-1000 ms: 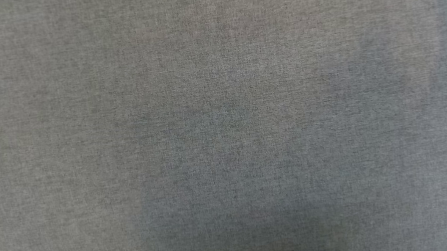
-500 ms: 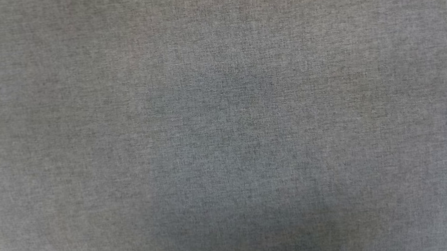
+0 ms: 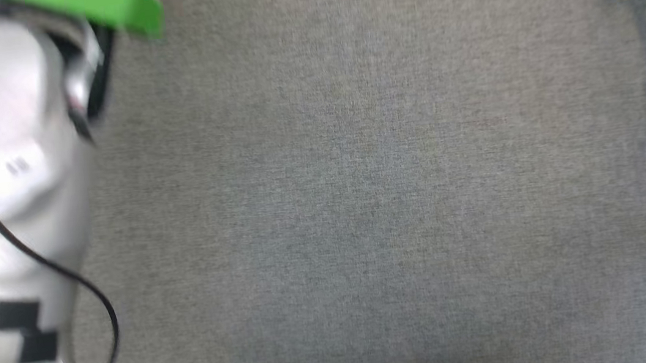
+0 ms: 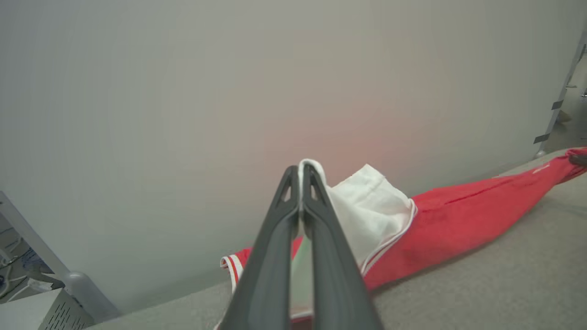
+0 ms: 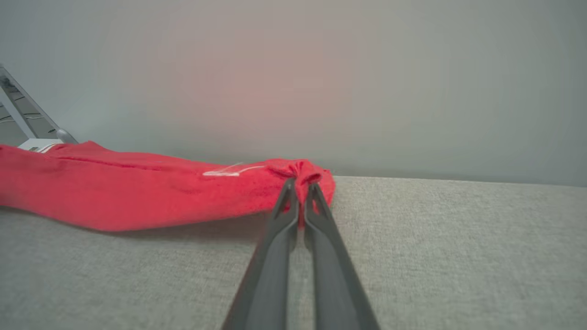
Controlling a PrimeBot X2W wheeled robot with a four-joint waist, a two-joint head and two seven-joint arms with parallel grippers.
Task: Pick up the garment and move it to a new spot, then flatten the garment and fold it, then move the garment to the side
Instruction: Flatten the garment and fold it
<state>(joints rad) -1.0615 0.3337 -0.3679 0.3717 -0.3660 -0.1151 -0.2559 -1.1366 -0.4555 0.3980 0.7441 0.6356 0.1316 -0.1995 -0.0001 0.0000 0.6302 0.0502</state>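
Observation:
The garment is a red shiny jersey stretched low over the grey cloth surface between my two grippers. In the left wrist view my left gripper is shut on its white sleeve, where white-and-red striped trim hangs below. In the right wrist view my right gripper is shut on the bunched far end of the garment, which runs off to that view's left. My pale left forearm with a black cable shows blurred at the left of the head view.
A plain grey wall stands right behind the surface. A metal frame leg rises at the left of the left wrist view, and a post with black tape at its right. A green part sits above my left forearm.
The head view has shifted over the grey surface. My left forearm with its cable and green part has come into it at the left, and a pale blurred shape shows at the top right.

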